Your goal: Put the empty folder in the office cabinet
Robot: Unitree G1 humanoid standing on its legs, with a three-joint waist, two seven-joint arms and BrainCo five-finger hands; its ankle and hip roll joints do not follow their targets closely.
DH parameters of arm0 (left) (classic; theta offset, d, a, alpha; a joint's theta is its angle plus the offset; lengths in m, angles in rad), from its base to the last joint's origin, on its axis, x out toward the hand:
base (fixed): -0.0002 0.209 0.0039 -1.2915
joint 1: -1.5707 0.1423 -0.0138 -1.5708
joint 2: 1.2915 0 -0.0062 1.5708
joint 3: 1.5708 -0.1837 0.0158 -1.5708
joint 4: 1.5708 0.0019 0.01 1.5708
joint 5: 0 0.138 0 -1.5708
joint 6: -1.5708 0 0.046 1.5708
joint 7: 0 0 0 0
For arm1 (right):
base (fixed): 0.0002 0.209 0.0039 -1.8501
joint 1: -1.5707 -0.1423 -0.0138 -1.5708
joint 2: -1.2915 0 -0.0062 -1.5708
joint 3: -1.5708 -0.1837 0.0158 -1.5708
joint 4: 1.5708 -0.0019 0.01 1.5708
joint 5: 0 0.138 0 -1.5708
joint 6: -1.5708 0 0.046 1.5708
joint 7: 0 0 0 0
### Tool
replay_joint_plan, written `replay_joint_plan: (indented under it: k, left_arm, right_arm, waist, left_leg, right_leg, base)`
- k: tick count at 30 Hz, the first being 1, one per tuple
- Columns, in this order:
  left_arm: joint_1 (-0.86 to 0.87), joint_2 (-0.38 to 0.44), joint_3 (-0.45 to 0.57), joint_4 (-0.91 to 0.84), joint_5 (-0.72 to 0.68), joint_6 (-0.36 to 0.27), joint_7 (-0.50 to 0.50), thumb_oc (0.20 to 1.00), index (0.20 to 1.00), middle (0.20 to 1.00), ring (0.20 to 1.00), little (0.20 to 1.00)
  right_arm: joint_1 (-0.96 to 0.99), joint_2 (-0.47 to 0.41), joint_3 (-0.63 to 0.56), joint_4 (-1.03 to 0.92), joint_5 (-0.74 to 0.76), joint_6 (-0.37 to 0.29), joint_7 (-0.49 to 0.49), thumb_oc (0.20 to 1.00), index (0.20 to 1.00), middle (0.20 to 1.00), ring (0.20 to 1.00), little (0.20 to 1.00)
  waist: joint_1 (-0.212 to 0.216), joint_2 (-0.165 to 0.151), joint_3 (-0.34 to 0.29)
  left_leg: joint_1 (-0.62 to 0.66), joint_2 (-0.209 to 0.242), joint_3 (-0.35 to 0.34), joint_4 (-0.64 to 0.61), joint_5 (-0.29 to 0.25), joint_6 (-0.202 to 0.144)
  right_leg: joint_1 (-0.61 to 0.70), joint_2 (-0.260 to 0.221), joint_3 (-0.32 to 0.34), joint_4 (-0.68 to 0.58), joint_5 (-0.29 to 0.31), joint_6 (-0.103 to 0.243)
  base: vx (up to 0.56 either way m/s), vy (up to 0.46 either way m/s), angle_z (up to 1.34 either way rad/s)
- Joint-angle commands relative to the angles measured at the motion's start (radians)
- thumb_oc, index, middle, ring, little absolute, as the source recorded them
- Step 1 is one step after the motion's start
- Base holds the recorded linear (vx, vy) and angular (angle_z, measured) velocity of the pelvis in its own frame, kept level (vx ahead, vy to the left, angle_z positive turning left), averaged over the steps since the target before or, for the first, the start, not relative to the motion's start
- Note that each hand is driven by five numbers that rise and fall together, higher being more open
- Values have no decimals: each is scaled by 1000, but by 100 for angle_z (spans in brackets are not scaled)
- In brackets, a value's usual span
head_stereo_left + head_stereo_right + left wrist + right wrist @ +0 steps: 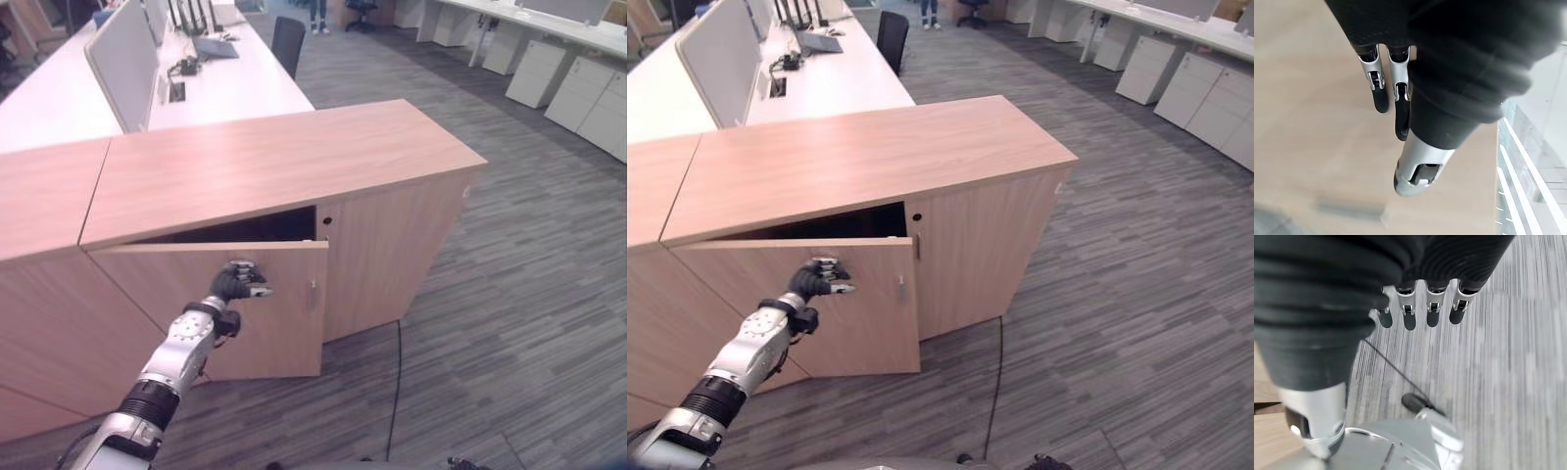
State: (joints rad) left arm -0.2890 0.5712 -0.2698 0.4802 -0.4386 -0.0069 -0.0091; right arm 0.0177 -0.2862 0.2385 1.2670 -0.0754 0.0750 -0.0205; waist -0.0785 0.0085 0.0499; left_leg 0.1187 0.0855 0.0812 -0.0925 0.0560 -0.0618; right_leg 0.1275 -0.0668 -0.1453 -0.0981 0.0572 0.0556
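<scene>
One cabinet door (220,304) ajar, interior dark, hidden.

The left arm (181,357) is clad in silver-grey shells, broken near the elbow by a black ribbed ring. A dark ribbed cover is worn over the wrist and back of the left hand (238,282), from which silver fingers with dark tips are carried. In the wrist views the finger segments are seen as polished metal with small black slotted insets. The right hand (1420,308) is built alike, apparently; its thumb is shown as a rounded silver shell.
</scene>
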Motion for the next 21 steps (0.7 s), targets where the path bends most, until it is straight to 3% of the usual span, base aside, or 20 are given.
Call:
replay_joint_plan:
  k: [1,9,14,21]
  left_arm:
    - [-222,103,59,162,76,-79,50,1000,1000,1000,1000,1000]
    - [-319,207,97,390,36,-97,84,1000,1000,1000,1000,1000]
    - [-335,223,124,425,-1,-108,109,1000,1000,1000,1000,1000]
    - [-293,221,256,442,-132,-149,182,1000,1000,1000,1000,1000]
  right_arm:
    - [-12,-30,14,48,42,-14,10,1000,1000,1000,1000,1000]
    - [-23,-32,13,74,75,-18,10,1000,1000,1000,1000,1000]
    - [-33,-25,14,85,89,-16,8,1000,1000,1000,1000,1000]
    - [-33,-10,16,90,92,-13,-2,1000,1000,1000,1000,1000]
  waist:
    - [-12,3,-70]
    - [-9,5,-77]
    - [-5,3,-80]
    - [5,-8,-80]
  left_leg:
    - [-20,-15,9,5,-62,2]
    - [-24,-30,19,5,-66,11]
    - [-28,-37,19,5,-68,17]
    - [-33,-43,18,5,-72,21]
  right_leg:
    - [-1,6,-58,11,-93,51]
    - [-14,-15,-49,11,-79,68]
    - [-19,-25,-48,11,-72,73]
    - [-25,-34,-44,11,-69,76]
  base:
    - [-5,67,-2]
    - [-23,48,-2]
    - [-15,42,-4]
    - [-9,31,-1]
